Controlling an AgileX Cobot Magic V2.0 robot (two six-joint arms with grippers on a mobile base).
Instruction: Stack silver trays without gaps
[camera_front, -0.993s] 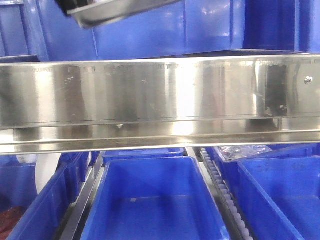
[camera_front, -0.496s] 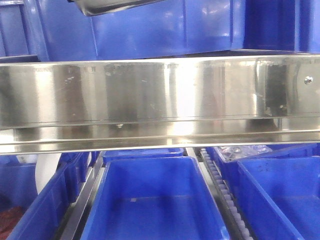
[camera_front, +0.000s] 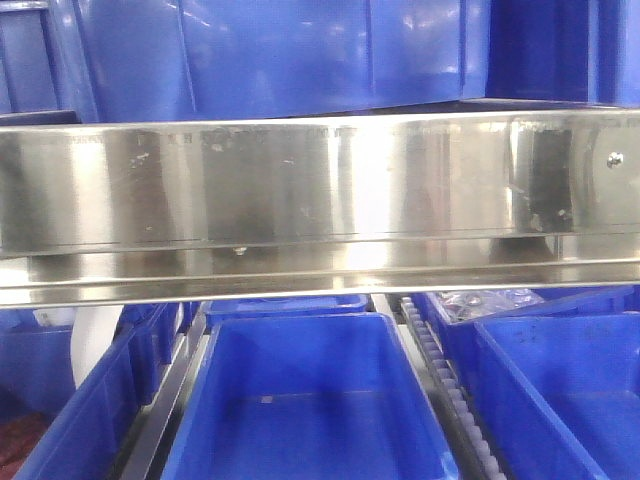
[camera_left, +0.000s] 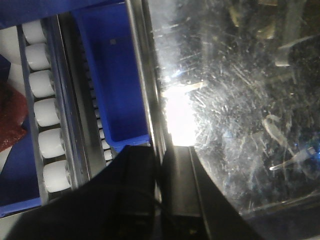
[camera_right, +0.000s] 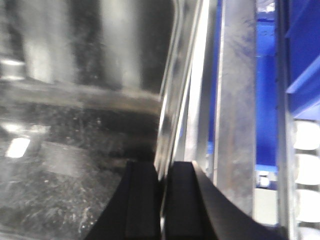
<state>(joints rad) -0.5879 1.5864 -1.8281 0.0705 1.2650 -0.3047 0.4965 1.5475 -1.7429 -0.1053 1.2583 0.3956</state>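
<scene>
Silver tray (camera_left: 240, 100), scratched, has left front view; left hand (camera_left: 159, 200), right hand (camera_right: 161, 200) clamp it.

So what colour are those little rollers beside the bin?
White rollers, clearest in the left wrist view.

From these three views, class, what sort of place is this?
Likely a warehouse or factory storage rack: rows of blue plastic bins, white conveyor rollers beside them, and a long steel shelf rail across the front.

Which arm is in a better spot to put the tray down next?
Neither wins, probably. The left hand and the right hand each pinch the rim of the tray, one finger inside, one outside, so both would likely lower it together.
</scene>
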